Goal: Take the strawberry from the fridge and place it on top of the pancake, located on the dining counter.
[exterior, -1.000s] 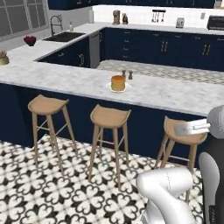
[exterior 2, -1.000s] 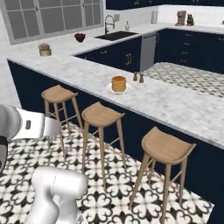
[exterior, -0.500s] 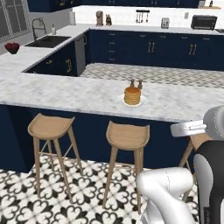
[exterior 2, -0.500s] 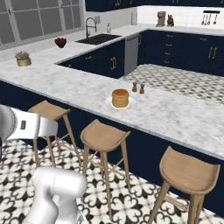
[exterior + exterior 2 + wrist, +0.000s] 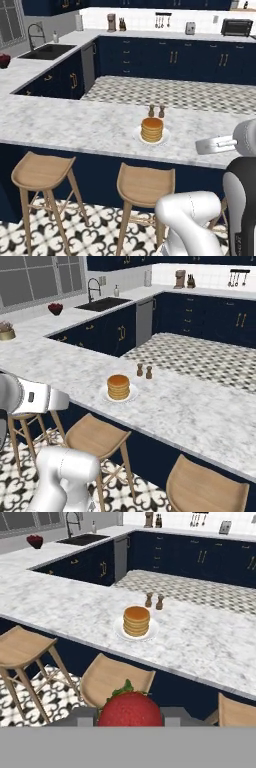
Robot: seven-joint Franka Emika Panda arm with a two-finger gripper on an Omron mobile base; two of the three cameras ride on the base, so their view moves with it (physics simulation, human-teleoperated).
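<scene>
A red strawberry with a green leafy top sat at the bottom of the hand view, clamped between the two dark finger tips of the gripper, which was closed on it. The berry hung in the air over a wooden stool, on the near side of the dining counter and well apart from the pancake.

The pancake, a short golden-brown stack, rested on a small white plate on the marble counter top. Just behind the plate stood two small brown shakers, side by side. More wooden stools lined the counter's navy base. Farther back, a sink with a curved tap lay in the far counter, and a dark bowl of red fruit sat beside it.
</scene>
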